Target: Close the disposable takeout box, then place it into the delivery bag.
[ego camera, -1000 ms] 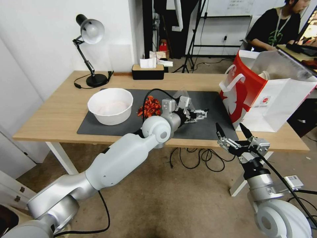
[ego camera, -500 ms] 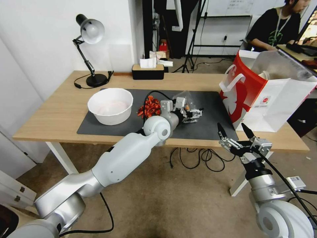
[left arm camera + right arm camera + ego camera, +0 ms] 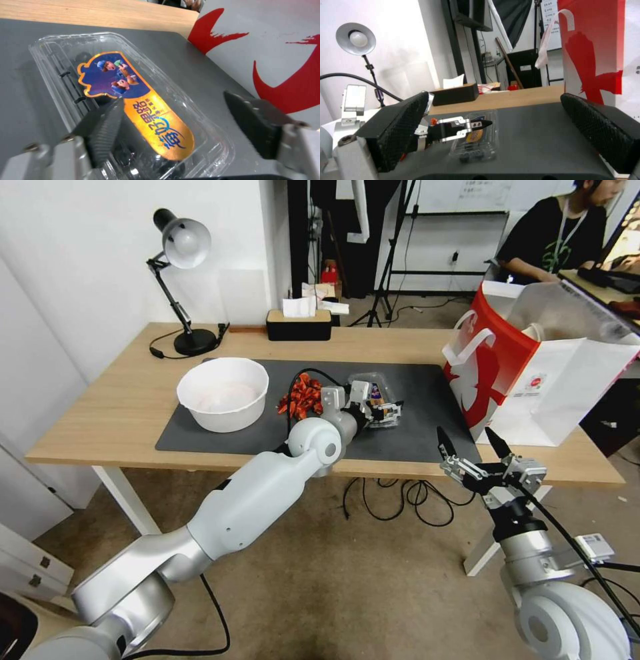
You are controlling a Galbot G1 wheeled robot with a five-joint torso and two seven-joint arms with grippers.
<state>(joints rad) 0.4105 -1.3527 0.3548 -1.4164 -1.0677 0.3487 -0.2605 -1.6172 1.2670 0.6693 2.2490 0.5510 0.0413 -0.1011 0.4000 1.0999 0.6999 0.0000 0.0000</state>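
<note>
**Pressing down on the box lid**

Reaching across the table (image 3: 133, 400) from the near edge, the left arm stretches forward with its elbow low and its wrist over the dark mat (image 3: 413, 443). The left gripper (image 3: 387, 411) sits on top of the box (image 3: 373, 388), fingers spread; in the left wrist view 1 ribbed finger (image 3: 106, 125) lies on the clear lid beside the orange and blue label (image 3: 133, 100), while the other finger hangs over the mat just past the box's edge. The lid looks down flat on the box; whether it has latched cannot be told.

The right arm is parked just in front of the table's front edge, and the right gripper (image 3: 472, 447) points up with its 2 fingers wide apart, gripping nothing.

The box lies on the mat near its middle. The bag (image 3: 533, 380) stands upright at the mat's right end, mouth open, silver lining showing, well apart from the box with bare mat between them. Just left of the box lies a pile of red pieces (image 3: 300, 395), and farther left stands a white bowl (image 3: 223, 393). At the table's far side are a tissue holder (image 3: 299, 325) and a desk lamp (image 3: 181, 280).
</note>
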